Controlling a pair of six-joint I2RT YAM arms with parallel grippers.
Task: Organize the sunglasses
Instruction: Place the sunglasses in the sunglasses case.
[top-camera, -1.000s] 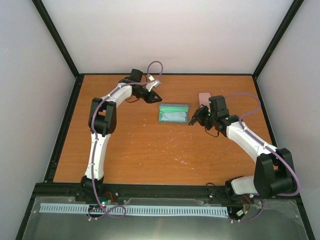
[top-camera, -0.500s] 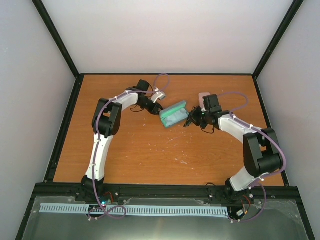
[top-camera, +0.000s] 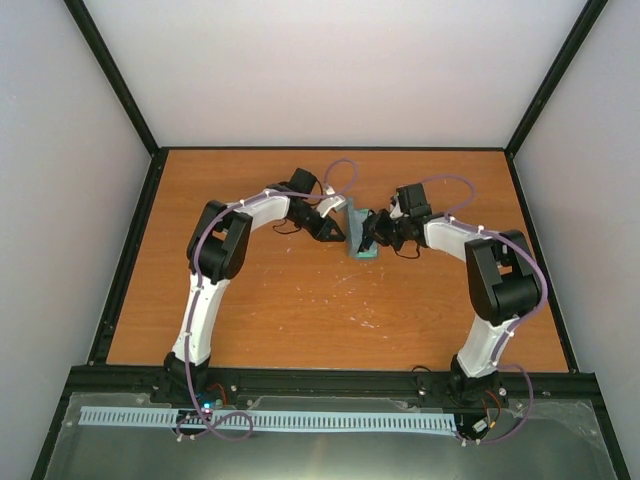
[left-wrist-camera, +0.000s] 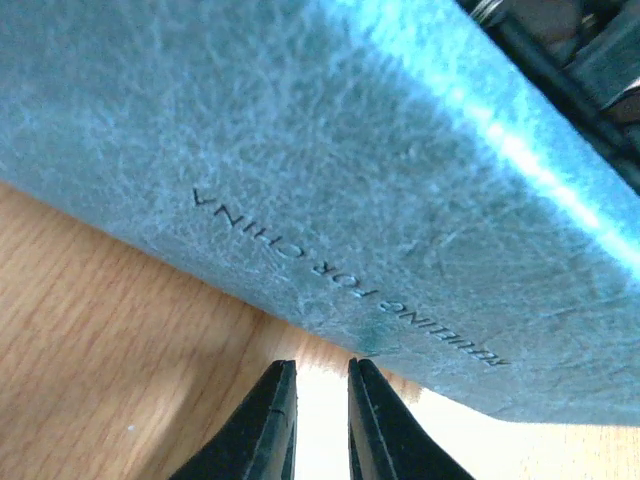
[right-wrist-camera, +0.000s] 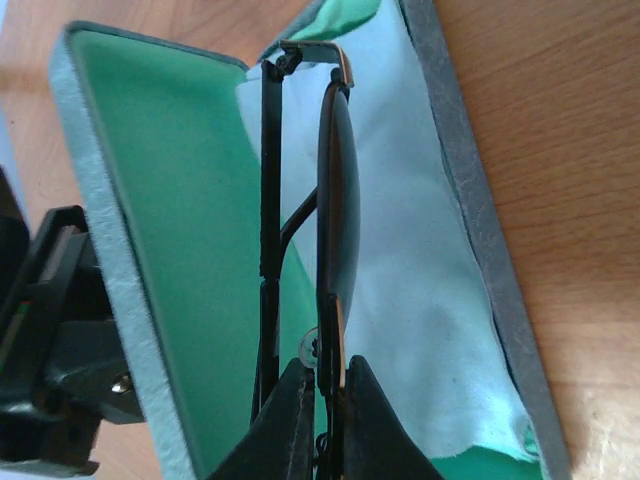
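1. Two arms meet over the far middle of the wooden table (top-camera: 300, 310), their wrists nearly nose to nose. The blue-grey case (top-camera: 358, 245) sits between them.
2. The case is open. The right wrist view shows the lid standing up on the left with green lining, and the tray on the right. A light-blue cloth (right-wrist-camera: 420, 300) is spread loosely over the tray, with its corner reaching the near end.
3. The right gripper (right-wrist-camera: 325, 368) is clamped on the black sunglasses (right-wrist-camera: 338, 200), its two fingers pinching the near end of the frame.
4. The sunglasses are folded and seen edge-on. They run lengthwise along the case, above the cloth and close to the lid. The dark lens faces the tray side and a thin black arm lies on the lid side. Whether they touch the cloth cannot be told.
5. The left gripper (left-wrist-camera: 322, 368) is on the outer side of the lid. Its fingers are almost together with a thin slit between them, and nothing is held in it.
6. The left wrist view is filled by the case's textured outer skin with a line of embossed lettering. The fingertips sit just under its lower edge, above the bare wood. Whether they touch the case cannot be told.
7. In the right wrist view, dark parts of the left gripper show past the lid's edge at lower left.
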